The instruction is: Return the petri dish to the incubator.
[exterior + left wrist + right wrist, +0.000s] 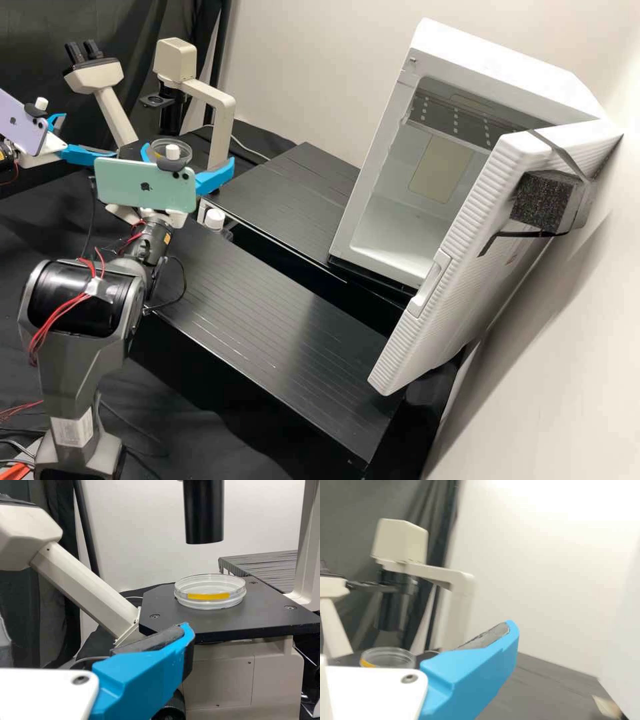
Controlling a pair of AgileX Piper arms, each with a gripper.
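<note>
Dish Waits on the Microscope, Both Grippers Open

The petri dish [210, 592] lies flat on the dark stage [170, 617] of the microscope [222, 110], beneath its black column [203, 512]. That placing suits viewing: the level plate carries the dish while the column points down towards it. A yellow strip [208, 596] runs along part of its side, and the clear lid is on, presumably to keep the contents covered during the carry.

The right gripper [188, 158] is open and holds nothing. In the high view the dish appears between its spread fingers, but that is a line of sight, not a grip; the width would let them pass either side of the round wall. The left gripper [89, 136] is open and empty too, beside the microscope, one blue finger [142, 680] near the stage edge and apart from the dish.

Across the desk [267, 320], the incubator [510, 67] has its door [460, 260] swung wide, which leaves the way in free for a loaded gripper. The task looks to be at the pick-up step, with the carry and the setting down to come. The right arm seems better placed for the incubator side. The next move calls for a level, gentle squeeze low on the wall: gripping the lid alone could leave the base behind, and a tilt could spill the contents.
</note>
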